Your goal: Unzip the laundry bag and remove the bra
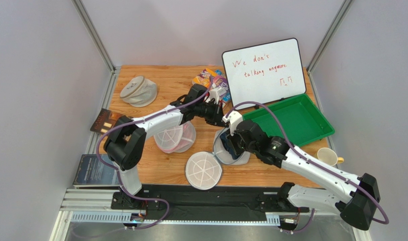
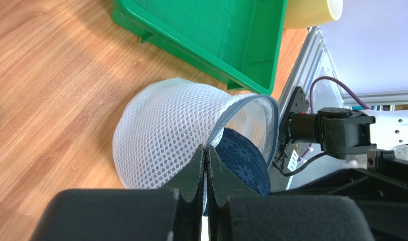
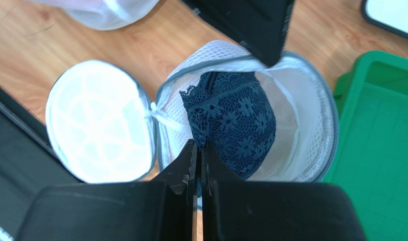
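Note:
The white mesh laundry bag (image 1: 217,150) lies open at the table's middle, its round spoked lid (image 1: 203,169) flapped out toward the front. In the right wrist view the bag's grey-blue rim (image 3: 319,90) rings the dark navy lace bra (image 3: 236,120), which sits inside. My right gripper (image 3: 198,146) is shut on the bra's near edge. My left gripper (image 2: 206,153) is shut on the bag's zipper rim (image 2: 241,108) at the far side. The bra (image 2: 243,160) shows through the opening. In the top view the left gripper (image 1: 222,119) and the right gripper (image 1: 232,144) meet over the bag.
A green tray (image 1: 291,120) lies right of the bag, with a whiteboard (image 1: 264,70) behind it. A pink-tinted mesh bag (image 1: 175,138) sits to the left and a beige-grey bag (image 1: 138,90) at the far left. A yellow cup (image 1: 327,156), snack packets (image 1: 211,79) and books (image 1: 95,170) are also on the table.

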You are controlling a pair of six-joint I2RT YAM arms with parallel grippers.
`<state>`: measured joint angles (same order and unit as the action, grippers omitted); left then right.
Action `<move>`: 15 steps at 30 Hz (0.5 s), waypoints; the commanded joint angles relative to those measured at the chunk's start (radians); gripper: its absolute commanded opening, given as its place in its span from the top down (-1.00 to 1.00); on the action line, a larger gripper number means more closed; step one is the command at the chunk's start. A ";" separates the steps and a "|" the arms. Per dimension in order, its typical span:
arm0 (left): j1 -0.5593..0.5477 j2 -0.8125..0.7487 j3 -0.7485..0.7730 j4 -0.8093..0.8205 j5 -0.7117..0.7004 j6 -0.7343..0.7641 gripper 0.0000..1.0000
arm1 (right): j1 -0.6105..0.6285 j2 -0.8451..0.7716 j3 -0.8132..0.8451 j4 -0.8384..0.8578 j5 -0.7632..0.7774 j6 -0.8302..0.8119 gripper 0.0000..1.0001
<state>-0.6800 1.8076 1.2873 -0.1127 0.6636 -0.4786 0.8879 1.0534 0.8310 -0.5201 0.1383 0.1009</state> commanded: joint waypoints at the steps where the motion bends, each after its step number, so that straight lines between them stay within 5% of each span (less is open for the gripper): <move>1: 0.005 -0.008 0.023 0.035 -0.002 -0.012 1.00 | 0.022 -0.058 0.014 -0.011 -0.062 0.023 1.00; 15: 0.005 0.001 -0.022 0.045 -0.010 0.008 1.00 | 0.023 -0.248 0.069 -0.001 0.194 0.118 1.00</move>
<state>-0.6792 1.8076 1.2823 -0.1070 0.6529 -0.4839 0.9066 0.8650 0.8463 -0.5503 0.2073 0.1787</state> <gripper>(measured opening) 0.006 0.011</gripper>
